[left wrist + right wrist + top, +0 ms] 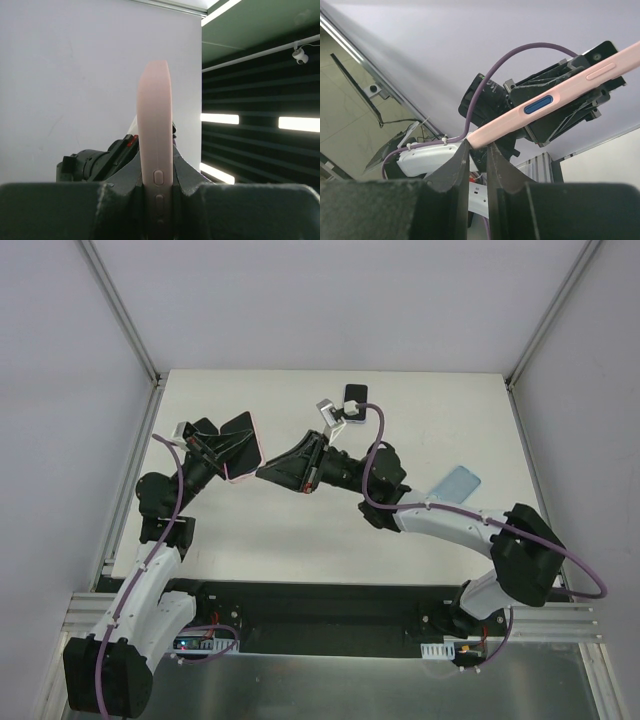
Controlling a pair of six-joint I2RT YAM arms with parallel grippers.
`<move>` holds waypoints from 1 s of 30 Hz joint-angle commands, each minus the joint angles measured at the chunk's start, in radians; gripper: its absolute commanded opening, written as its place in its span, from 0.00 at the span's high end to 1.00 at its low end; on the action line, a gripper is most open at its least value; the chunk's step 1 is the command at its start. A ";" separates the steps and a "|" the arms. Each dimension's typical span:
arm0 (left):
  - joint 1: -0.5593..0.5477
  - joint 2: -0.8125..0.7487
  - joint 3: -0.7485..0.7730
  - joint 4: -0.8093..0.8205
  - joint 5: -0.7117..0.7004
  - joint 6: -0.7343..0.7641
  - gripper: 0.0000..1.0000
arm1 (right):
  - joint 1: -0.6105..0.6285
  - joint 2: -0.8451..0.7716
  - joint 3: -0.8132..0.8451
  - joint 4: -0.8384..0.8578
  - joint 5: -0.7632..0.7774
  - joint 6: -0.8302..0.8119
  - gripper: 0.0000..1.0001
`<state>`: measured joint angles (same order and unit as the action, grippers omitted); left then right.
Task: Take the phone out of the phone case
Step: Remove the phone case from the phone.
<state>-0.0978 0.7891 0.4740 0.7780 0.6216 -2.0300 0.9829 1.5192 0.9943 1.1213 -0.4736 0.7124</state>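
Both left gripper (156,167), right gripper (477,150) pinching pink phone case (155,110).

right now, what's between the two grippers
The pink rubbery phone case bridges them: the left gripper clamps it, the right gripper pinches its end, clearest in the right wrist view.

Table (450,420): we see a plain white top, evenly lit.
Walls: we see pale grey panels, the left wall (60,390), far wall (340,300) and right wall (600,420).
Posts (120,305): we see metal bars running up the far corners.
Rail (560,625): ribbed metal along the near edge.
Room beyond: we make out dark slats (260,90) with bright light strips (298,123).
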 commanded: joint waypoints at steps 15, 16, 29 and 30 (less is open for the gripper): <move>-0.020 0.010 0.000 -0.029 0.049 0.060 1.00 | -0.012 0.033 0.055 0.273 -0.028 0.139 0.99; -0.020 0.015 0.008 -0.029 0.050 0.068 1.00 | -0.018 0.021 0.023 0.261 -0.007 0.151 0.84; -0.010 0.048 0.070 -0.069 0.070 0.166 1.00 | -0.043 -0.162 -0.065 -0.145 0.112 0.082 0.39; -0.010 0.052 0.077 -0.074 0.073 0.177 1.00 | -0.041 -0.174 -0.043 -0.199 0.118 0.082 0.41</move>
<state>-0.1055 0.8417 0.4885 0.6674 0.6556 -1.9255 0.9432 1.4425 0.8894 1.0397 -0.4271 0.8417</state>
